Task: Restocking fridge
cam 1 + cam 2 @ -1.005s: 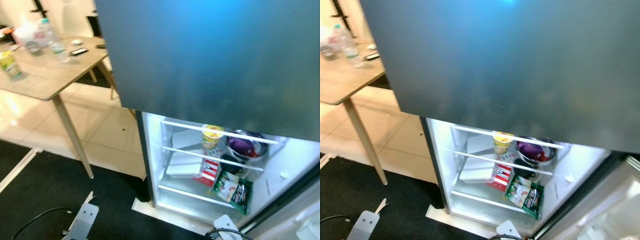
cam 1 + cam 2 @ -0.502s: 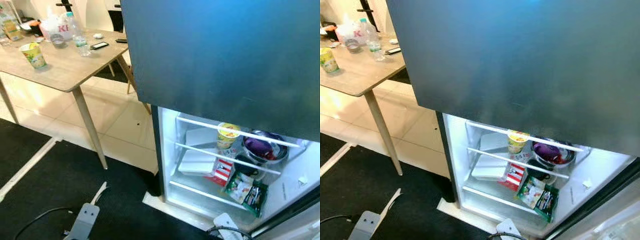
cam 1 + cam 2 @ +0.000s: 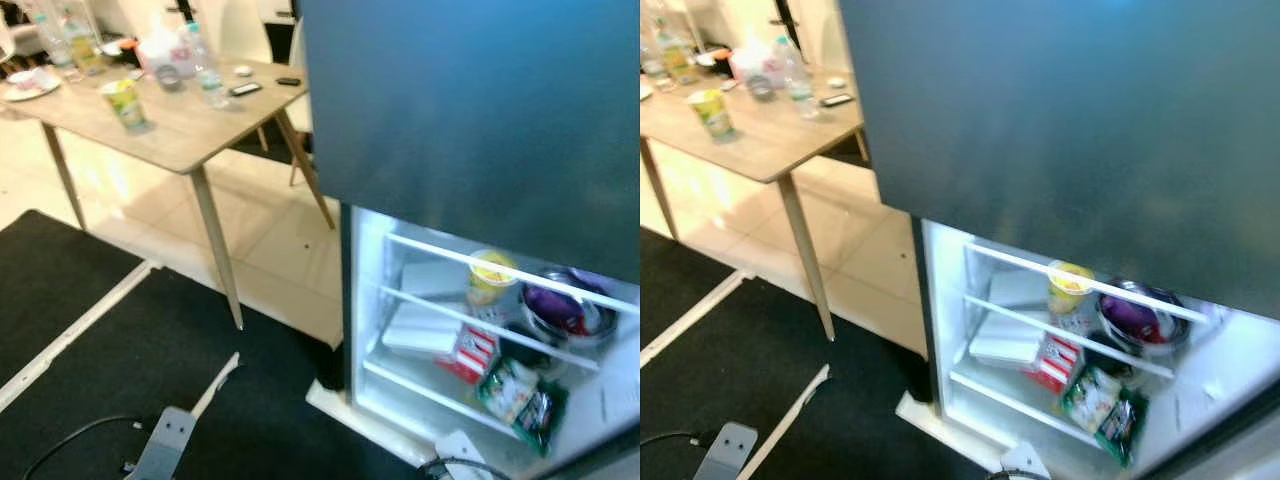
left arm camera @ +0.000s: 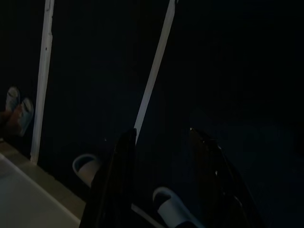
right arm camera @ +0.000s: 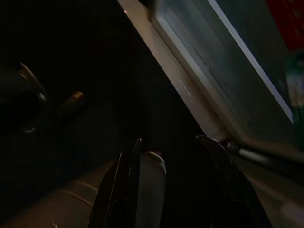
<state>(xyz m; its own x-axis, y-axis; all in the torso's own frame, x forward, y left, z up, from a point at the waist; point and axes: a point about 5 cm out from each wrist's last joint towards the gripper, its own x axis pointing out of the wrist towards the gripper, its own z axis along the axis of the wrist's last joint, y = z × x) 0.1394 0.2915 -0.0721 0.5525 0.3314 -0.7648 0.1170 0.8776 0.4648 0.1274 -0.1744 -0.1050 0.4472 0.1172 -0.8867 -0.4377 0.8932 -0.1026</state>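
Observation:
The fridge (image 3: 480,110) has a dark upper door, and its lit lower compartment (image 3: 1000,300) stands open. On its glass shelves are a yellow cup (image 3: 490,276), a steel bowl with something purple (image 3: 562,310), a flat white box (image 3: 420,334), a red-and-white carton (image 3: 470,352) and green packets (image 3: 520,395). Both arms hang low over the dark floor. My left gripper (image 4: 161,137) is open with nothing between its fingers. My right gripper (image 5: 170,142) is open too, near the fridge's bottom edge.
A wooden table (image 3: 190,145) stands to the left on thin legs, carrying a green-yellow cup (image 3: 125,103), bottles (image 3: 205,75), a phone (image 3: 245,88) and other items. A black mat (image 3: 120,340) with a white strip covers the floor before the fridge, with pale tiles beyond.
The whole picture has slid right as the camera turned left, bringing more of the table and mat into view. The fridge's contents have not moved.

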